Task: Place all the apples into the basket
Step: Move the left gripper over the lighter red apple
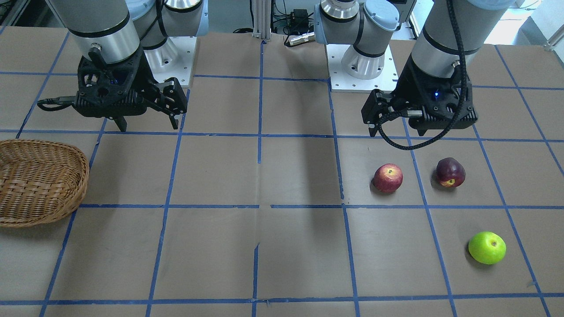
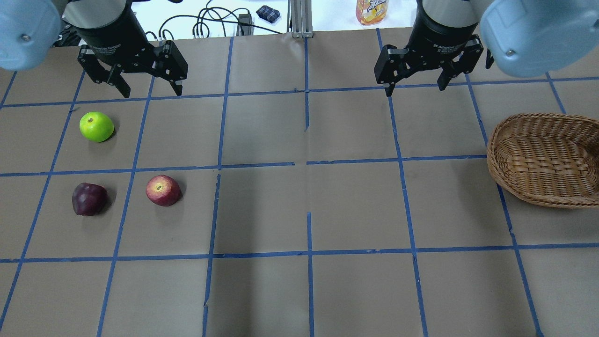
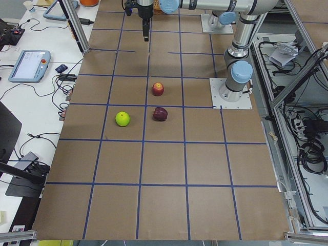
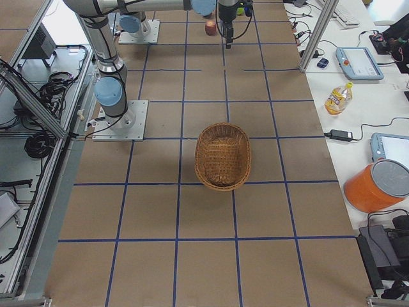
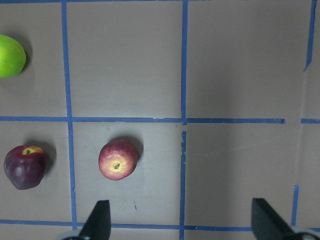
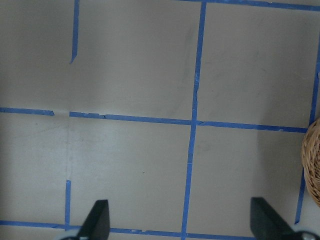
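Observation:
Three apples lie on the brown table on my left side: a red one point(image 2: 163, 190), a dark maroon one point(image 2: 89, 199) and a green one point(image 2: 96, 126). My left gripper point(image 2: 152, 91) is open and empty, held above the table. In the left wrist view its gripper point(image 5: 181, 222) has the red apple point(image 5: 118, 159), the maroon apple point(image 5: 25, 166) and the green apple point(image 5: 9, 56) below and to the left. The wicker basket point(image 2: 496, 161) stands empty at the far right. My right gripper point(image 2: 414, 88) is open and empty, left of the basket.
Blue tape lines point(image 2: 306, 164) divide the table into squares. An orange bottle point(image 2: 372, 10) and cables point(image 2: 210, 21) lie beyond the far edge. The two arm bases point(image 1: 361, 66) stand at the robot's side. A side table holds tablets point(image 4: 358, 61) and an orange bucket point(image 4: 380, 185).

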### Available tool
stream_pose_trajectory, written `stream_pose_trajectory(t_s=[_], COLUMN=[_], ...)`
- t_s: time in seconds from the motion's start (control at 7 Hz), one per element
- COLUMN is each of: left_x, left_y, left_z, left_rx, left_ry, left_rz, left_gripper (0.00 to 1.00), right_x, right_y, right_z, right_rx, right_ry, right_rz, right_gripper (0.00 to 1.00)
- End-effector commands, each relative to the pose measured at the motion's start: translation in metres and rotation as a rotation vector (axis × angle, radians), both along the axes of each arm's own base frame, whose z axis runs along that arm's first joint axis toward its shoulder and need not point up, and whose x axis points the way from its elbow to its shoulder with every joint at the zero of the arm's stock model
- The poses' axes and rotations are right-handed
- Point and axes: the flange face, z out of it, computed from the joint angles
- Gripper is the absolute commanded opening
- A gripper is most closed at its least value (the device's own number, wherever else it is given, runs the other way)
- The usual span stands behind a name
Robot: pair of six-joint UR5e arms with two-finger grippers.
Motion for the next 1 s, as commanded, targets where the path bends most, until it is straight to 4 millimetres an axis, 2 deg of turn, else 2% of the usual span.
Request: stream_pose_trajectory(t_s=[0.0, 0.14, 0.29, 0.43, 0.57, 0.71, 0.86], left_x=[0.000, -0.002, 0.007, 0.034, 0.056, 0.067, 0.083], left_y=[0.004, 0.005, 0.001, -0.003, 0.007, 0.018, 0.020], left_z=[0.004, 0.001, 0.000, -0.004, -0.015, -0.033, -0.070], left_rx=[-0.008, -0.005, -0.003, 0.012, 0.083, 0.143, 0.180], left_ry=[0.009, 0.010, -0.009, -0.018, -0.012, 0.003, 0.012], left_rz=[-0.002, -0.005, -0.039, -0.056, -0.030, -0.045, -0.031], left_gripper=[1.00, 1.00, 1.00, 1.00, 1.00, 1.00, 1.00], right_x=[0.000, -0.001, -0.001, -0.001, -0.001, 0.000, 0.000], right_y=[0.000, 0.000, 0.000, 0.000, 0.000, 0.000, 0.000], right_z=[0.000, 0.000, 0.000, 0.000, 0.000, 0.000, 0.000], right_rx=[0.000, -0.001, 0.001, 0.001, 0.001, 0.001, 0.000], right_ry=[0.002, 0.006, 0.006, 0.006, 0.006, 0.004, 0.004], right_rz=[0.000, 0.001, 0.000, 0.000, 0.000, 0.000, 0.000], right_gripper=[1.00, 1.00, 1.00, 1.00, 1.00, 1.00, 1.00])
